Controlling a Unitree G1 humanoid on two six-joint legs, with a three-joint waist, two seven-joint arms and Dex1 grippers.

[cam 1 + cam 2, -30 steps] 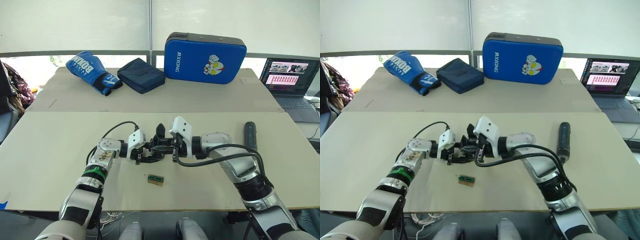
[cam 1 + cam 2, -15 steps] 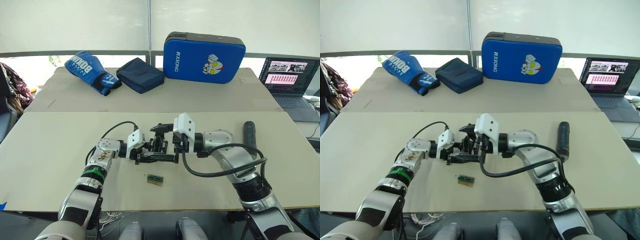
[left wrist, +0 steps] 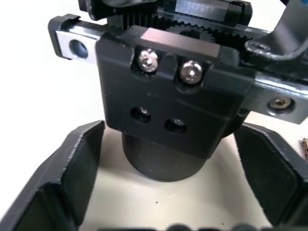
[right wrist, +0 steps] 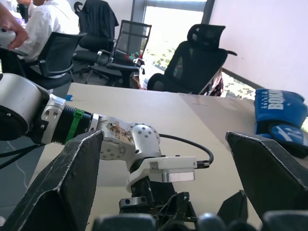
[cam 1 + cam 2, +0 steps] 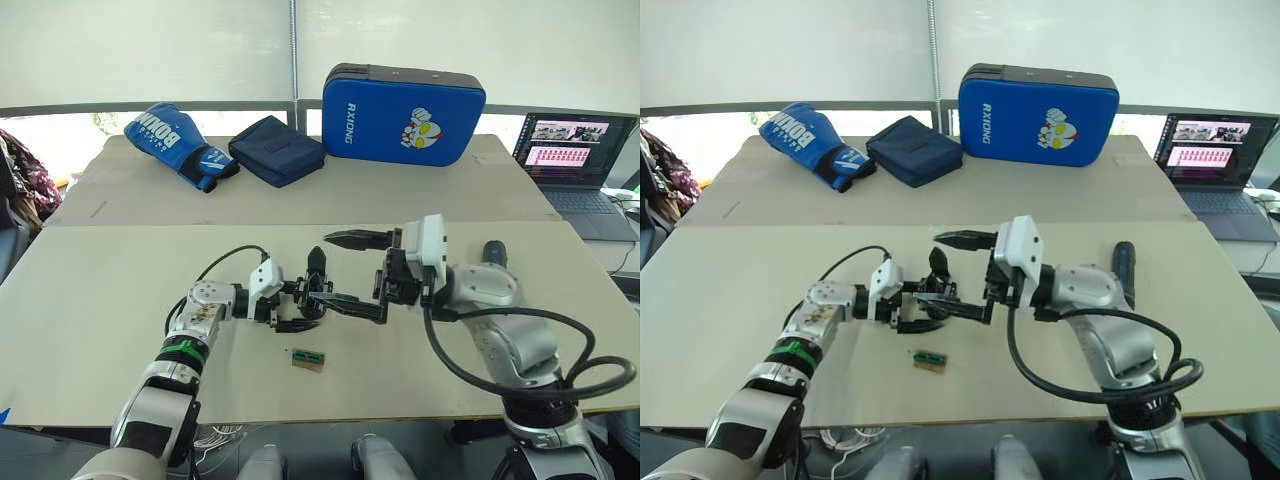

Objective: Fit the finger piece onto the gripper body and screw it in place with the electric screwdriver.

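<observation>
The gripper body (image 5: 313,292), a black block on a round base, stands mid-table with a pointed black finger (image 5: 318,262) sticking up from it. Whether that is the finger piece I cannot tell. My left gripper (image 5: 303,308) is open around the base, and its fingers (image 3: 72,168) stand apart from the base on both sides. My right gripper (image 5: 327,268) is wide open just right of the body, one tip above the pointed finger and one beside the block, holding nothing. The electric screwdriver (image 5: 1123,268) lies behind my right arm, partly hidden.
A small green-and-tan block (image 5: 309,358) lies in front of the gripper body. At the back are a blue boxing glove (image 5: 175,140), a navy pouch (image 5: 277,148) and a blue pad (image 5: 403,100). A laptop (image 5: 570,160) sits far right. A cable (image 5: 225,262) loops from my left wrist.
My right gripper opened wide, and its wrist pulled back to the right and rose away from the gripper body. My left gripper opened wider around the base.
</observation>
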